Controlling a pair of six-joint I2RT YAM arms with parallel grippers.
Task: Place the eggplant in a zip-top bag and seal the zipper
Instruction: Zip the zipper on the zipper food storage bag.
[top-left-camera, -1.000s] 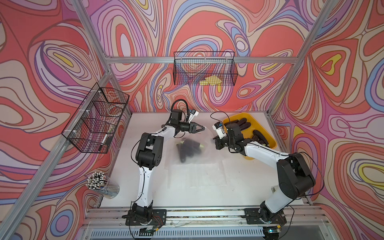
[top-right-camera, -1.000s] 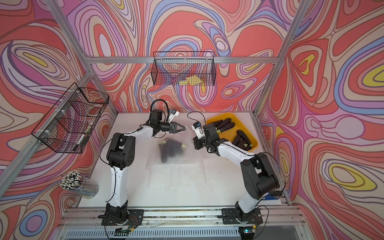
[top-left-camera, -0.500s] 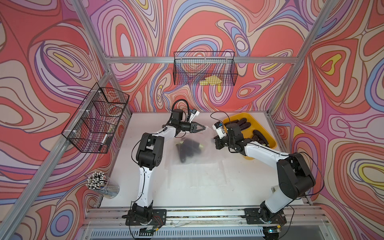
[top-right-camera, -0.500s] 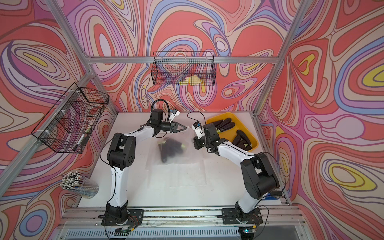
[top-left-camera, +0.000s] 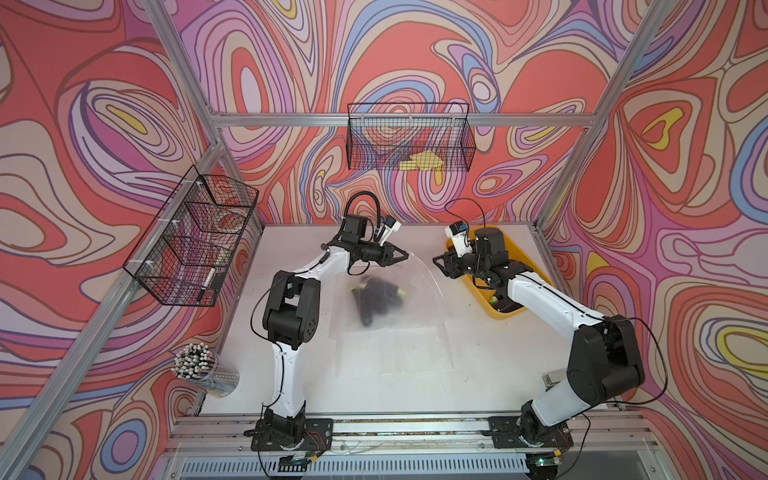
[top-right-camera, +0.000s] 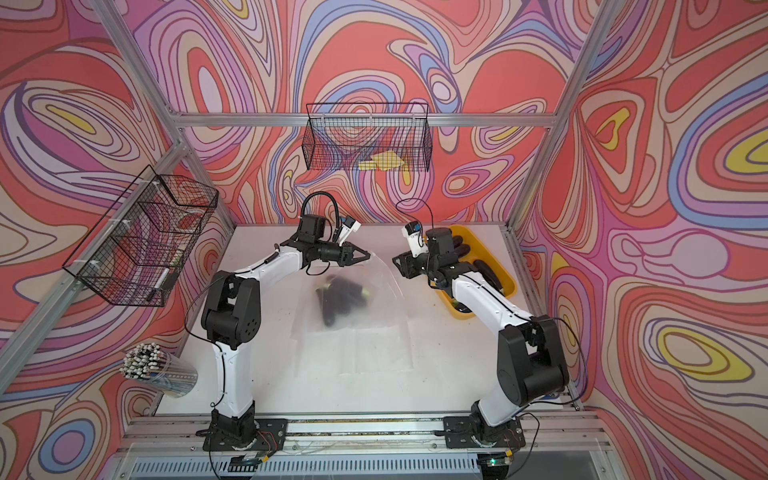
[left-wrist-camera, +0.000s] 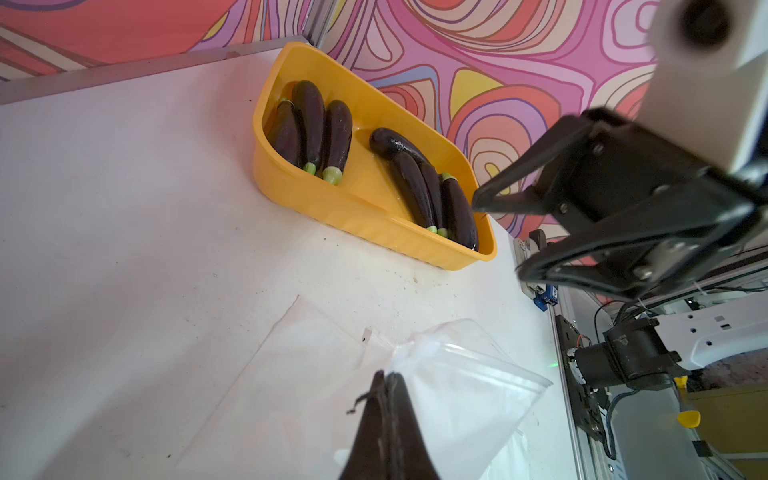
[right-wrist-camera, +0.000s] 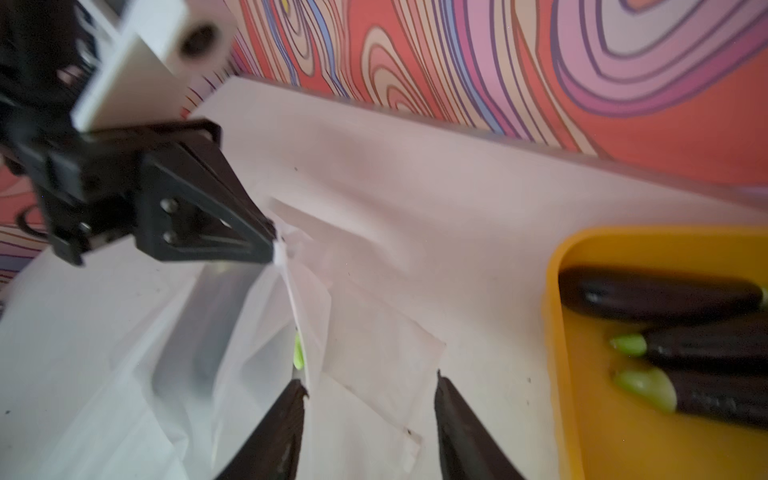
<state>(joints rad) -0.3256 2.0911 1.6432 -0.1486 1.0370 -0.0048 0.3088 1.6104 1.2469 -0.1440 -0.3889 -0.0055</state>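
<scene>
A clear zip-top bag (top-left-camera: 399, 307) (top-right-camera: 374, 307) lies on the white table with several dark eggplants (top-left-camera: 376, 295) (top-right-camera: 341, 296) inside it. My left gripper (top-left-camera: 405, 258) (top-right-camera: 368, 254) (left-wrist-camera: 388, 376) is shut on the bag's (left-wrist-camera: 457, 386) top edge and holds that corner up off the table. My right gripper (top-left-camera: 437, 264) (top-right-camera: 397, 264) (right-wrist-camera: 370, 386) stands open beside the bag's top edge. It holds nothing. The right wrist view shows the left gripper (right-wrist-camera: 272, 245) pinching the plastic.
A yellow tray (top-left-camera: 505, 312) (top-right-camera: 506, 279) (left-wrist-camera: 353, 212) (right-wrist-camera: 557, 332) with several loose eggplants sits at the back right, under my right arm. Wire baskets hang on the left wall (top-left-camera: 195, 241) and back wall (top-left-camera: 409, 137). A cup of pens (top-left-camera: 203, 370) stands front left.
My left gripper has shut on the bag's top edge. My right gripper, shut before, has opened beside the bag. My left arm hasn't shifted much, but my right gripper has moved up and to the side.
</scene>
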